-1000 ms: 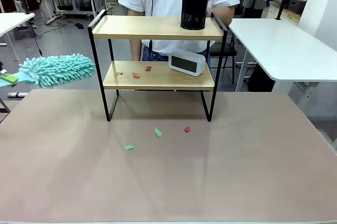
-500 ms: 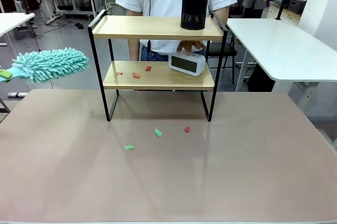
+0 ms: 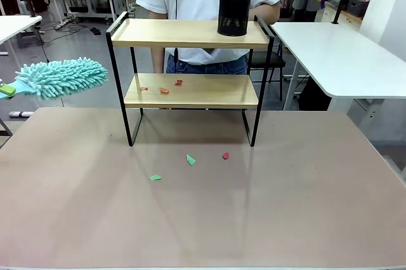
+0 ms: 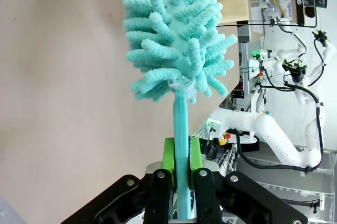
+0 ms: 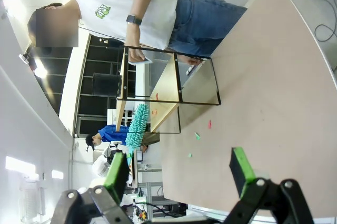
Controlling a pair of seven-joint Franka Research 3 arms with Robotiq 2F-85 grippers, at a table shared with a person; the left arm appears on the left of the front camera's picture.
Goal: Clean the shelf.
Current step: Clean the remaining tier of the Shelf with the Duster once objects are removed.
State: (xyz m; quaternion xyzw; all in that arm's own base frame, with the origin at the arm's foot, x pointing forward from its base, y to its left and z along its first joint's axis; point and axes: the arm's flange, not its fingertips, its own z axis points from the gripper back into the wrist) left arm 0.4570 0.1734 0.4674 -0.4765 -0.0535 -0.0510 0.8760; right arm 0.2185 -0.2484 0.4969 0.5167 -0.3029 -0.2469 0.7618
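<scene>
The left gripper [image 4: 181,155] is clamped tight on the thin teal handle of a fluffy teal microfibre duster [image 4: 174,40], green pads pressing either side. The duster head hangs out past the tabletop's left edge, apart from the shelf and at about the height of its lower board. The right gripper [image 5: 178,171] stands wide and empty.

The step in hand looks like holding the duster still while a person clears things from the shelf. A good approach would enter between the left legs, keep the head low and flat on the lower board, and push the red paper scraps [image 3: 163,90] toward an open edge without knocking the frame.

The small two-tier shelf of light wooden boards in a thin black metal frame [image 3: 177,32] stands at the middle of the pinkish-brown tabletop's [image 3: 285,206] far edge. A black mesh pen cup [image 3: 235,11] sits at the top board's right end. The scraps lie near the lower board's left end. The rest of that board is bare.
</scene>
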